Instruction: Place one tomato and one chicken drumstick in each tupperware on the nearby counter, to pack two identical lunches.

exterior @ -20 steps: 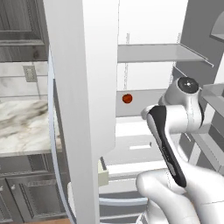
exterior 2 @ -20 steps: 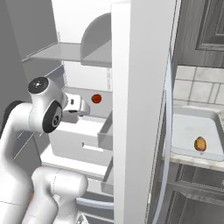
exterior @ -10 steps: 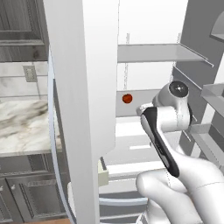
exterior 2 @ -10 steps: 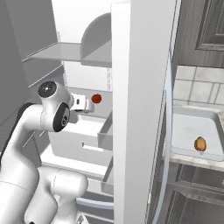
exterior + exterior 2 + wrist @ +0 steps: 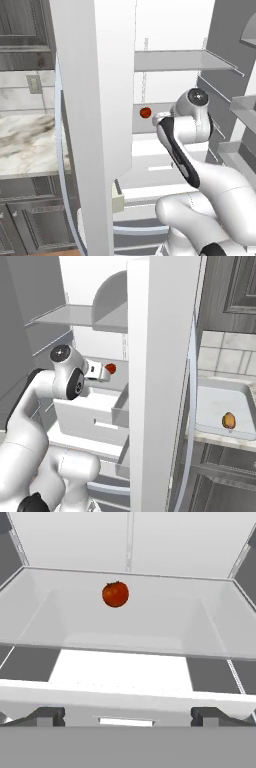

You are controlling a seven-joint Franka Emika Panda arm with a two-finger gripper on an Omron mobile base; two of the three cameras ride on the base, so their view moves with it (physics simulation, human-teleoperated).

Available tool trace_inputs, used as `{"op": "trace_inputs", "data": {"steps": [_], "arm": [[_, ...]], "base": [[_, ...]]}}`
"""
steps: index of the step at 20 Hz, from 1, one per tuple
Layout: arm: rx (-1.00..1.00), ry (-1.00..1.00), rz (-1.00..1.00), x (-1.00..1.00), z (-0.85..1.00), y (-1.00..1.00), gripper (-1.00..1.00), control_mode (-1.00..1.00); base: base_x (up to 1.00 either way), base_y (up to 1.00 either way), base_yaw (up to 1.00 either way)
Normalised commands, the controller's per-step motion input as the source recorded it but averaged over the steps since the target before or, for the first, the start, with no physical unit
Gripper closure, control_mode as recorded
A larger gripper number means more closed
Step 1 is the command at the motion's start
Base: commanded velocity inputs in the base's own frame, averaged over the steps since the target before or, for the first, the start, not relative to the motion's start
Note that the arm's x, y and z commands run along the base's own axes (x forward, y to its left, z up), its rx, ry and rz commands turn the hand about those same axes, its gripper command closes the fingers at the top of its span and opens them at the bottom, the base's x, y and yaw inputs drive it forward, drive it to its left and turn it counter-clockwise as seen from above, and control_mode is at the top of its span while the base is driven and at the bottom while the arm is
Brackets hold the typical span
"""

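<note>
A red tomato (image 5: pixel 115 594) sits alone on a glass shelf (image 5: pixel 150 629) at the back of the open fridge; it also shows as the tomato (image 5: pixel 145 112) and the tomato (image 5: pixel 110 369). My gripper (image 5: pixel 130 715) is open and empty, its dark fingertips (image 5: pixel 46 714) wide apart, level with the shelf and a short way in front of the tomato. The hand (image 5: pixel 161 119) reaches in from the right, and in the right base view the hand (image 5: pixel 100 371) is just left of the fruit. A counter (image 5: pixel 25 142) lies left of the fridge. A tupperware is on the counter to the right.
The open fridge door (image 5: pixel 95 125) stands close on the arm's left, and the other door (image 5: pixel 160 376) on its right. A grey tupperware on the counter (image 5: pixel 220 442) holds a small brown lump (image 5: pixel 229 420). An upper shelf (image 5: pixel 180 60) hangs above the hand, and a drawer (image 5: pixel 95 411) sits below.
The arm has stretched forward into the fridge, bringing the hand closer to the tomato. The tomato has not moved.
</note>
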Motion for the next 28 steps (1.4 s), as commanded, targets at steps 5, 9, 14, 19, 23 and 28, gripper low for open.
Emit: {"op": "trace_inputs", "data": {"steps": [5,9,14,19,23,28], "arm": [[0.09,0.0,-0.07,0.21,-0.01,0.12,-1.0,-1.0],[0.01,-0.01,-0.03,0.18,-0.02,0.21,-1.0,-1.0],[0.0,0.0,0.0,0.41,0.0,0.02,-1.0,-1.0],[0.0,0.0,0.0,0.42,-0.01,0.0,-1.0,-1.0],[0.0,0.0,0.0,0.22,-0.17,0.0,-1.0,-1.0],[0.0,0.0,0.0,0.27,-0.2,0.0,-1.0,-1.0]], "base": [[0.0,0.0,0.0],[0.0,0.0,0.0],[0.0,0.0,0.0],[0.0,0.0,0.0],[0.0,0.0,0.0],[0.0,0.0,0.0]]}}
